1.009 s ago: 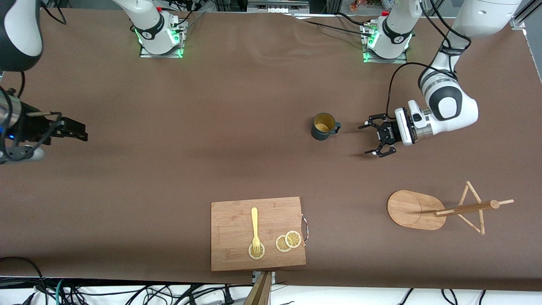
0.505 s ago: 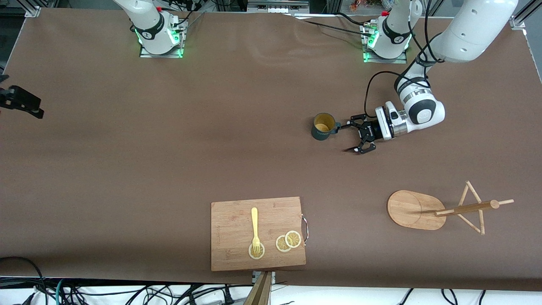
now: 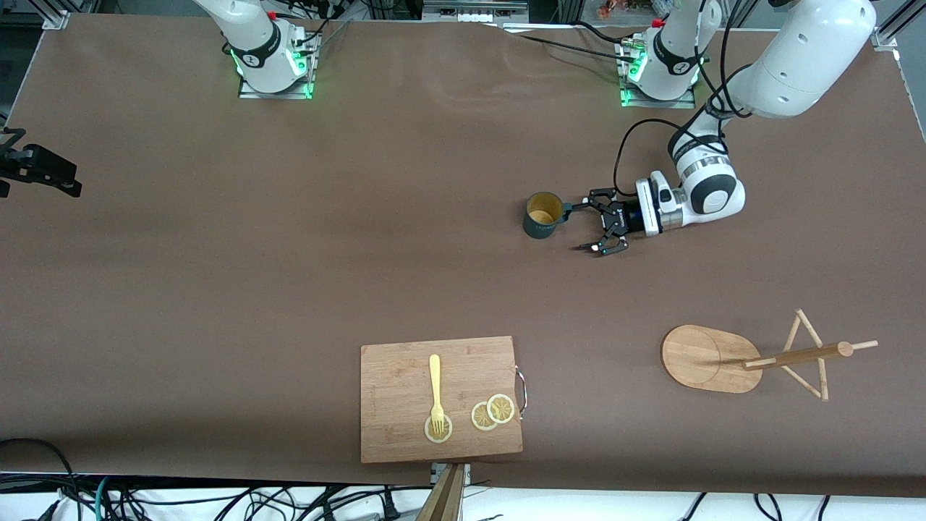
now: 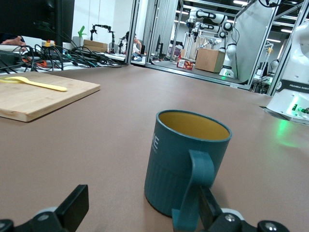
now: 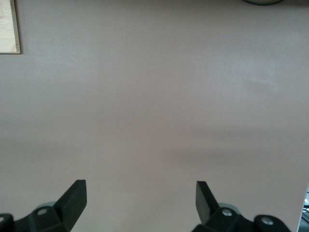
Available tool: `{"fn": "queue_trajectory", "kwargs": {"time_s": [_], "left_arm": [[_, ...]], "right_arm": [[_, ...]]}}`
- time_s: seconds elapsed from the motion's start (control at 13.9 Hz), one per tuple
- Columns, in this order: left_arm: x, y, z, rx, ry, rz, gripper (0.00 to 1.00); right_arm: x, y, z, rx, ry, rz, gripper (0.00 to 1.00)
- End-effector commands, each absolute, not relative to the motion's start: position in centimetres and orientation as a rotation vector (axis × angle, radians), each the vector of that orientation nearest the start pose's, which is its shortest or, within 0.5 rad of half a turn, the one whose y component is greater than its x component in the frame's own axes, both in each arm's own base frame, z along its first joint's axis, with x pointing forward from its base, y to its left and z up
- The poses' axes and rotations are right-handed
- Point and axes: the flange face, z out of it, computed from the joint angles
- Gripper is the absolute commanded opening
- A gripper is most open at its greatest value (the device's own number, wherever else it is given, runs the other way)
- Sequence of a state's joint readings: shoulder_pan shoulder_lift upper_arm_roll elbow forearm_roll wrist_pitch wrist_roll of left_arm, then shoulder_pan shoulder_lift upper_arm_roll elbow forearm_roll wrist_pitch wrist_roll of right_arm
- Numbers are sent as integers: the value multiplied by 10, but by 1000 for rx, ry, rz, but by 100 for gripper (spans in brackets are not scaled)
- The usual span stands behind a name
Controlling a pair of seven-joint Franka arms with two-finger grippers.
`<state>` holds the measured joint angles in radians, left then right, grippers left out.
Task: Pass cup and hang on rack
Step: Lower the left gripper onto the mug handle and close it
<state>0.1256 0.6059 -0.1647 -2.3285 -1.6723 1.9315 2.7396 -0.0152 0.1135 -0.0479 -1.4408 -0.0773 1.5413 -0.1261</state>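
Jaws on my left gripper [image 3: 592,224] stand wide, laid sideways just above the table, one finger [image 4: 205,205] right against the handle of the cup [image 3: 542,215] and the other out over bare cloth; nothing is gripped. In the left wrist view the cup [image 4: 186,166] stands upright with its handle turned toward me. It sits mid-table toward the left arm's end, farther from the front camera than the rack [image 3: 752,358].

My right gripper [image 3: 32,166] waits at the edge of the front view at the right arm's end, its jaws wide too, with only bare table under them in the right wrist view.

I judge I'm at the first pick: lining up on the handle. The next move calls for easing forward a touch so the handle sits squarely between the fingers, then closing and lifting without tipping the cup.

Count: one cup, one rack, standing upright on its base, one cutting board [image 3: 394,391] nearest the camera, one yellow fork [image 3: 435,391] and three lemon slices [image 3: 493,412] on it.
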Motion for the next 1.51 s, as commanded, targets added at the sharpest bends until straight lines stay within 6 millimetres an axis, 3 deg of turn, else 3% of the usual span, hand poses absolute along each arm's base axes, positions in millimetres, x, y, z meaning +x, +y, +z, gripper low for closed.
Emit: {"fn": "queue_trajectory", "kwargs": {"time_s": [0.0, 0.14, 0.79, 0.87, 1.01, 1.23, 1.3, 1.44], "left_arm": [[433, -102, 72, 1526, -1166, 1140, 100], [428, -105, 70, 1505, -1167, 1149, 100], [381, -114, 59, 1496, -1151, 1107, 100], [381, -113, 59, 1489, -1167, 1123, 97], [385, -115, 60, 1496, -1171, 1178, 71], [386, -134, 64, 1499, -1132, 1216, 61], [385, -134, 63, 1503, -1129, 1218, 54], [386, -132, 63, 1508, -1126, 1223, 30]], "right_arm": [[572, -45, 627, -3231, -142, 31, 100], [572, -47, 626, -3225, -209, 37, 100], [575, -52, 618, -3141, -145, 66, 100], [578, -52, 617, -3136, -126, 70, 100], [579, -52, 620, -3128, -114, 63, 100], [581, -52, 619, -3129, -128, 53, 100], [581, -53, 618, -3128, -131, 56, 100], [581, -53, 618, -3129, -133, 63, 100]]}}
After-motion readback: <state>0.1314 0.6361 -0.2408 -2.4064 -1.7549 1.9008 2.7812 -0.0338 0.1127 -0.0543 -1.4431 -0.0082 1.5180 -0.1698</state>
